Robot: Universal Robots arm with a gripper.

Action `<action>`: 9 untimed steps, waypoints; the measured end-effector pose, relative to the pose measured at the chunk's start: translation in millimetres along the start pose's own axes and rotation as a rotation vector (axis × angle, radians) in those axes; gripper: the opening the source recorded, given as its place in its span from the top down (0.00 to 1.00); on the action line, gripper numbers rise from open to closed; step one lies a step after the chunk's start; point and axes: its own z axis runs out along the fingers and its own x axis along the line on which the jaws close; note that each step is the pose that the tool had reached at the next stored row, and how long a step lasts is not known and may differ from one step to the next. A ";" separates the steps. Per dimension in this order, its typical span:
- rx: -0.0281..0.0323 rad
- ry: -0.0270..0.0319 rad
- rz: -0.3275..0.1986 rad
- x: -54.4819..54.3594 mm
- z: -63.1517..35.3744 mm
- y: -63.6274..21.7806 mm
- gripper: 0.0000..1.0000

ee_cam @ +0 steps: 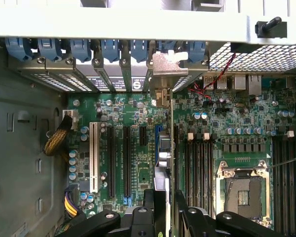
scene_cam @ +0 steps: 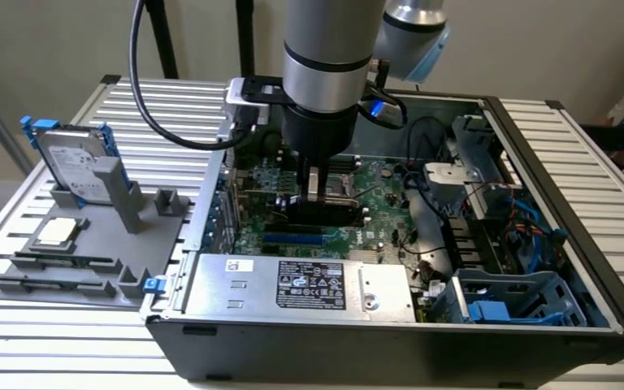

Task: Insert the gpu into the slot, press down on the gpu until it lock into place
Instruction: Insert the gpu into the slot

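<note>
The gpu (scene_cam: pixel 325 213), a thin black card, stands on edge on the green motherboard (scene_cam: pixel 383 195) inside the open computer case. In the wrist view the gpu (ee_cam: pixel 169 148) shows edge-on, running from its silver bracket (ee_cam: pixel 164 66) at the case's rear panel down between my fingers. It sits along the slot line beside a blue slot (ee_cam: pixel 158 132). My gripper (scene_cam: pixel 312 192) hangs straight above the card. The gripper (ee_cam: pixel 167 197) is closed on the card, one black finger on each side of the card's upper edge.
A silver labelled power-supply box (scene_cam: pixel 301 284) fills the case's near side, and a blue drive cage (scene_cam: pixel 507 302) sits at the exterior view's right. Cables (scene_cam: pixel 434 223) cross the board. A hard drive with blue clips (scene_cam: pixel 74 158) stands on a grey fixture (scene_cam: pixel 84 260) outside.
</note>
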 end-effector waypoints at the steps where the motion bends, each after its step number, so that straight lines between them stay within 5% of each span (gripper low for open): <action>1: 0.0000 0.0001 0.000 0.0 0.0 0.0 0.73; 9: 0.0000 0.0000 0.000 0.0 0.0 0.0 0.73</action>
